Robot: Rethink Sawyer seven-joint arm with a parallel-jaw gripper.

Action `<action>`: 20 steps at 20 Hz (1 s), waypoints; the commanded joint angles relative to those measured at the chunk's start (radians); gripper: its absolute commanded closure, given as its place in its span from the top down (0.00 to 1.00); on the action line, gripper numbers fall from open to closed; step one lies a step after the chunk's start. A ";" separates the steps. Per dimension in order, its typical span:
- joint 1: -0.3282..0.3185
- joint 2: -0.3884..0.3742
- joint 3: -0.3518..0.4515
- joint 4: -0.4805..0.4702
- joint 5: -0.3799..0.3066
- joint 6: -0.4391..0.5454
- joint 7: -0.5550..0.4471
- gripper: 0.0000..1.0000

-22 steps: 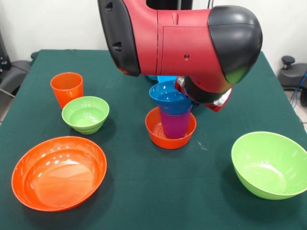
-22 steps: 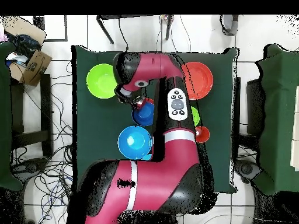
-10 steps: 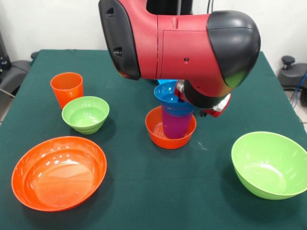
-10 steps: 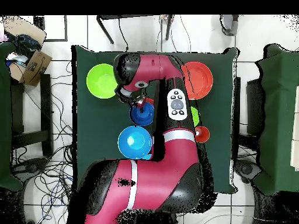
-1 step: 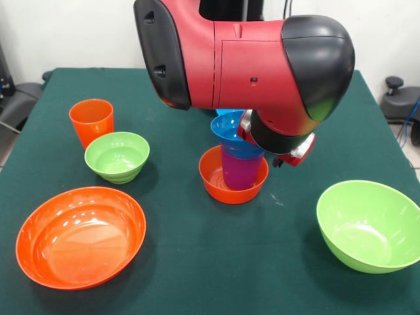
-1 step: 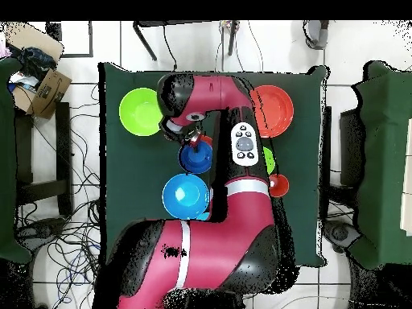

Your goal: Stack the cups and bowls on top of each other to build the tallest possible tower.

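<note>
Tower (image 5: 234,167) mid-surface: small orange bowl (image 5: 215,184) at base, purple cup (image 5: 239,170) upright inside it, dark blue bowl (image 5: 228,131) seated on cup's rim, partly hidden behind arm. Orange cup (image 5: 91,121) upright at left, small lime green bowl (image 5: 117,156) just beside it. Large orange bowl (image 5: 80,236) near left, large lime green bowl (image 5: 371,225) near right. Large light blue bowl (image 6: 186,197) apart, seen overhead.

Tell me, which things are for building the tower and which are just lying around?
For the job: the tower, orange cup, small green bowl, big orange bowl, big green bowl, light blue bowl.
Just lying about: cardboard box, floor cables.
</note>
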 commanded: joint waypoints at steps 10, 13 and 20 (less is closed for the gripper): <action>-0.021 0.015 0.036 0.015 -0.028 -0.065 -0.101 1.00; -0.019 0.010 0.039 0.002 -0.024 -0.044 -0.102 1.00; -0.020 -0.049 0.036 0.035 -0.008 -0.003 -0.106 1.00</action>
